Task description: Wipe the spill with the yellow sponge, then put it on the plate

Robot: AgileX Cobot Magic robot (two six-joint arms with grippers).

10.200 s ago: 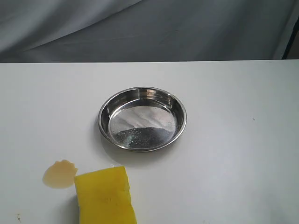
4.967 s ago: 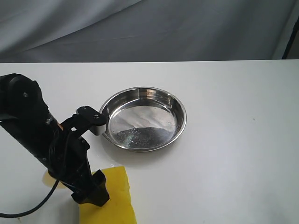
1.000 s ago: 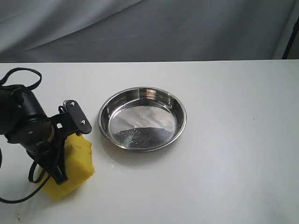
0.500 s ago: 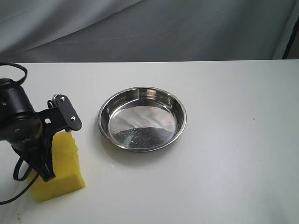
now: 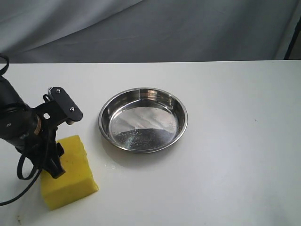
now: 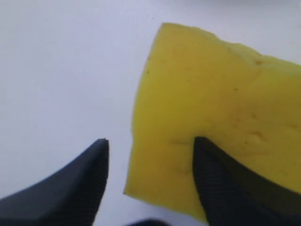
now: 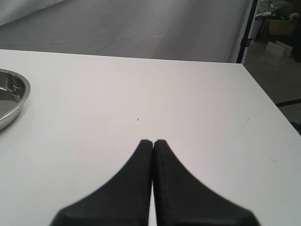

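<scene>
The yellow sponge (image 5: 70, 173) lies on the white table at the front left, a short way from the plate (image 5: 143, 119). My left gripper (image 5: 53, 162) is down over the sponge's left side. In the left wrist view the left gripper (image 6: 150, 143) is open. One of its fingers (image 6: 214, 172) sits over the sponge (image 6: 207, 94). The other finger stands on bare table, a small gap away from the sponge's edge. No spill shows; its spot is under the sponge and arm. My right gripper (image 7: 153, 141) is shut and empty above bare table.
The plate's rim (image 7: 11, 101) shows at the edge of the right wrist view. The table's far edge meets a grey cloth backdrop (image 5: 150, 28). Black cable (image 5: 21, 167) hangs by the left arm.
The tan blot seen at the front left ten seconds ago no longer shows. Over the last second the sponge slid left, then back right, and now lies flatter; the left arm pulled back left.
</scene>
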